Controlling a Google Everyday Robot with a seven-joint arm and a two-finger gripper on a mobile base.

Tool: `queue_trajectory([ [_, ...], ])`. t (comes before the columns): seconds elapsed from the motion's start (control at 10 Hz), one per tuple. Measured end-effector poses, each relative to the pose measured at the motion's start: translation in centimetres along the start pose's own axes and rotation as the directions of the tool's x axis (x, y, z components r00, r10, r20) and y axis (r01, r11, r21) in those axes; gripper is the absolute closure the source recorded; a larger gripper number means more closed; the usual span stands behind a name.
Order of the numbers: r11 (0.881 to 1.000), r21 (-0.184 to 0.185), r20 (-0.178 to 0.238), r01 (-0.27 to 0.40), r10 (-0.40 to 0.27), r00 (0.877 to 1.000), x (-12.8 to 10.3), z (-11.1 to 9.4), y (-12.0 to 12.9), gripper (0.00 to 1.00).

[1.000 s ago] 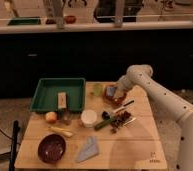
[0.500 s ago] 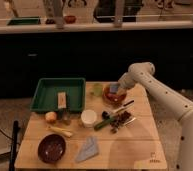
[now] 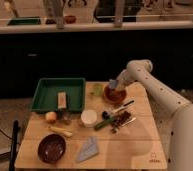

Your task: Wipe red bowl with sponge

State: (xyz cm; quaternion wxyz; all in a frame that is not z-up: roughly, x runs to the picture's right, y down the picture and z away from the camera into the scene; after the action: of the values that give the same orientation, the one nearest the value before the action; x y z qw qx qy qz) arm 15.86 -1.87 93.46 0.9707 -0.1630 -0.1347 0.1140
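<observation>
The red bowl (image 3: 115,95) is set on the table (image 3: 140,145). The sponge (image 3: 112,83) is clasped by the end effector (image 3: 114,86) directly over it.

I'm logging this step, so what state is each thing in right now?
gripper: down at the red bowl, shut on the sponge.
sponge: gripped, at the red bowl's far side.
red bowl: upright on the table.
tray: upright, tan block lying inside.
maroon bowl: upright, nothing visible in it.
cloth: folded, lying flat.
</observation>
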Motion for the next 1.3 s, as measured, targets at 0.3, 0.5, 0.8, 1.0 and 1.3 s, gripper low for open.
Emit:
queue_trajectory([
  [0.3, 0.997, -0.048, 0.061, 0.06, -0.057, 0.997, -3.0, 0.7, 1.8, 0.97],
  [0.5, 0.992, -0.081, 0.089, 0.098, -0.091, 0.992, -4.1, 0.4, 3.5, 0.97],
  [0.8, 0.99, -0.101, 0.083, 0.098, -0.089, 0.992, -3.2, -0.8, 5.7, 0.97],
  [1.0, 0.993, -0.098, 0.063, 0.072, -0.066, 0.996, -1.6, -1.6, 5.9, 0.97],
  [1.3, 0.997, -0.066, 0.027, 0.041, -0.039, 0.999, 0.5, -2.1, 5.0, 0.97],
])
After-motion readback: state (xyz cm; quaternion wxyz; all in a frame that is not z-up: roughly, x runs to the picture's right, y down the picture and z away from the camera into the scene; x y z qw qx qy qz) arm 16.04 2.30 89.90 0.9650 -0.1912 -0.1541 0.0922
